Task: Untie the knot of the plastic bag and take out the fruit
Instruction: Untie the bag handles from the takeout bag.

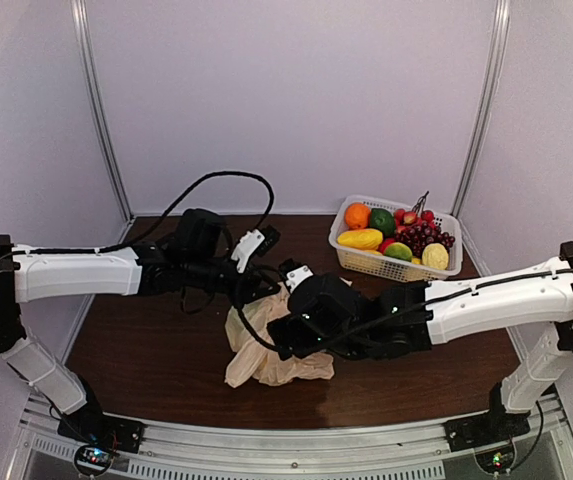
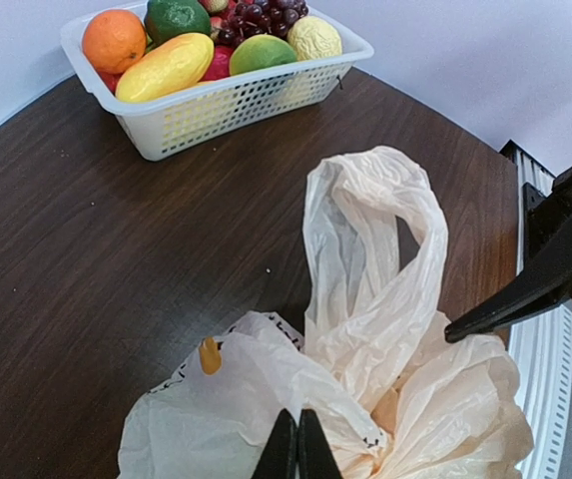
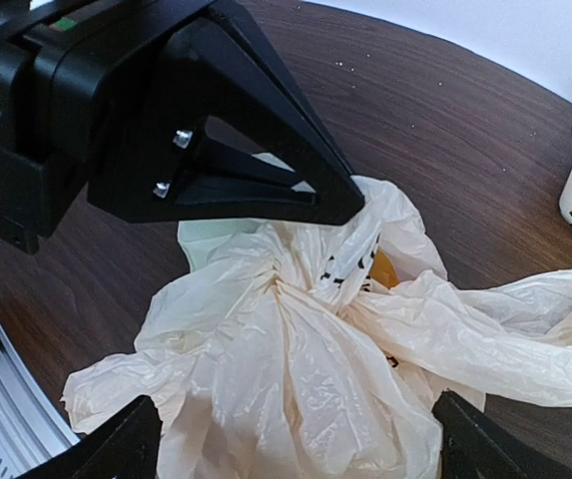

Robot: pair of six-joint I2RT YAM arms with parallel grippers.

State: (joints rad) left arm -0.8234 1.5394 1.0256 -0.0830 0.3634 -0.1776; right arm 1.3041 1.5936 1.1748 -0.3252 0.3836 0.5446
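The cream plastic bag (image 1: 266,358) lies crumpled on the dark table between both arms. In the left wrist view my left gripper (image 2: 296,449) is shut, pinching a fold of the bag (image 2: 266,399); one loop handle (image 2: 375,239) stands up free. In the right wrist view my right gripper (image 3: 295,439) is wide open, its fingers (image 3: 111,449) on either side of the bag (image 3: 305,369). The plastic puckers into a twisted bunch, the knot (image 3: 286,277), just below the left gripper (image 3: 350,205). An orange-yellow fruit (image 3: 385,269) shows through the plastic; the rest is hidden.
A white lattice basket (image 1: 366,265) at the back right holds an orange, a green fruit, a long yellow mango and dark grapes; it also shows in the left wrist view (image 2: 216,110). The two arms nearly touch over the bag. The table's front rail (image 2: 545,359) is close.
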